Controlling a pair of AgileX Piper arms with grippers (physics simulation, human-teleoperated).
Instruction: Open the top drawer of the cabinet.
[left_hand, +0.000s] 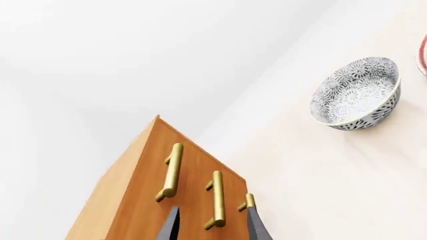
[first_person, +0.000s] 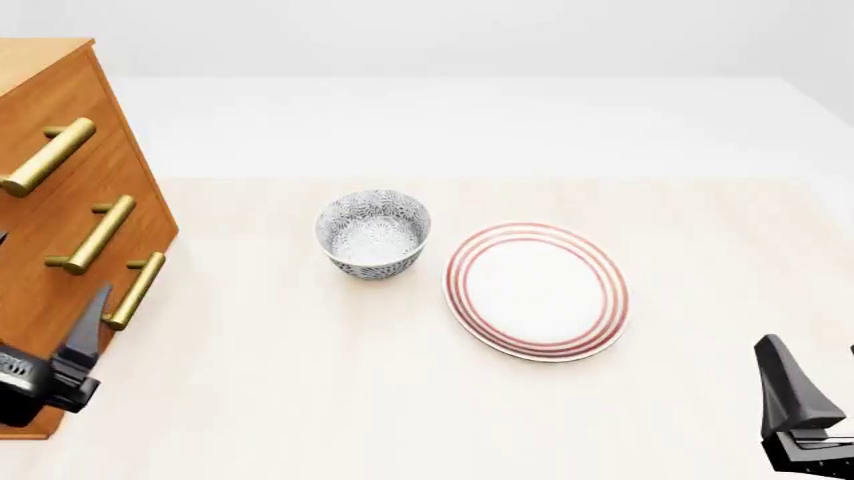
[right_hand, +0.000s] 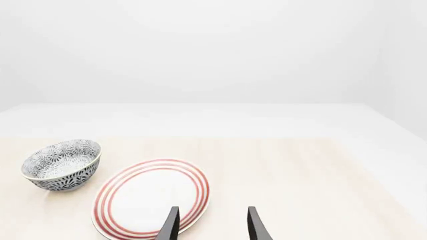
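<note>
Front view: cabinet sits at far left edge of table, cut off by frame on its left side; only its drawer face and a sliver of top show. Top drawer is highest of three, w/ brass handle as a bar. Seams betw. drawers hard to make out in any view, so can't tell whether top drawer is pulled out at all. Drawer face points toward table centre, i.e. toward the bowl side. Cabinet long axis upright; each handle bar runs along the face, horizontal, parallel to the other two.

My left gripper: fingers apart, holding nothing, tips low in front of cabinet face near the lowest handle; only finger tips show in wrist view, rest cut off. In front view left gripper is partly out of frame, just beside cabinet's lower front.

My right gripper: fingers apart, empty, above table near the plate. Front view shows just one dark finger at lower right corner, rest cut off.

Bowl and plate sit mid-table, just beside each other, well apart from cabinet.
</note>
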